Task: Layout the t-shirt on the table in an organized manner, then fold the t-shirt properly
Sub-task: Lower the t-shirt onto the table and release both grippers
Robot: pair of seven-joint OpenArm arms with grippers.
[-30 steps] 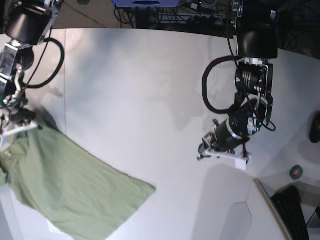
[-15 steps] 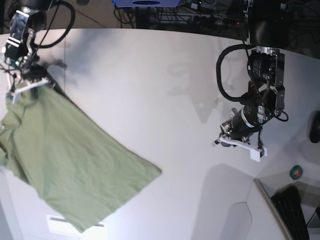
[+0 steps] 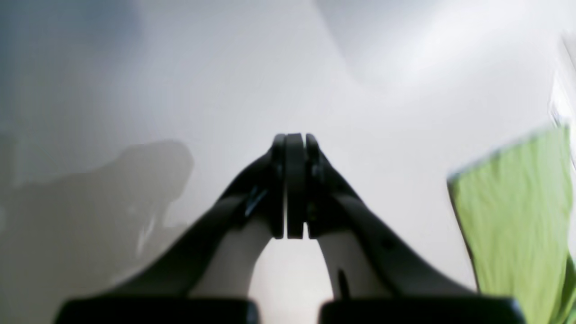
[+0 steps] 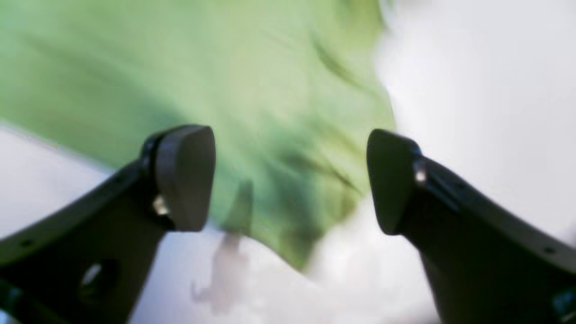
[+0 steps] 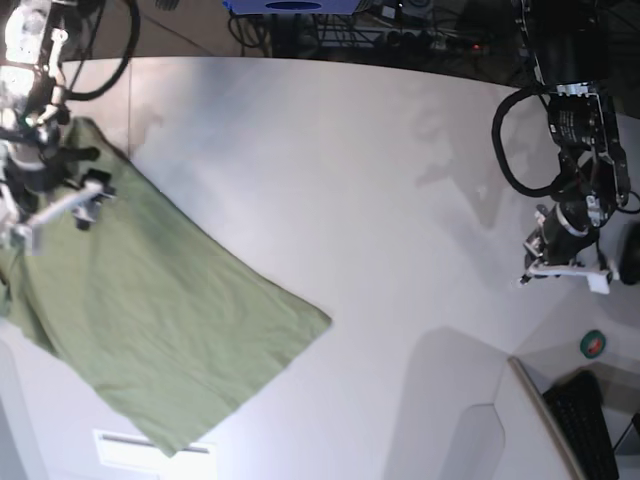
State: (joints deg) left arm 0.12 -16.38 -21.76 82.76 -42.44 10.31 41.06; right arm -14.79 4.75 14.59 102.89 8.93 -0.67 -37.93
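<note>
Pincer (right) over green t-shirt

I see the t-shirt as a plain sage green, no print, brighter lime under the right tool, whose fingers are matte black. The desk is smooth white with grey shadows. The left tool is black as well.
</note>
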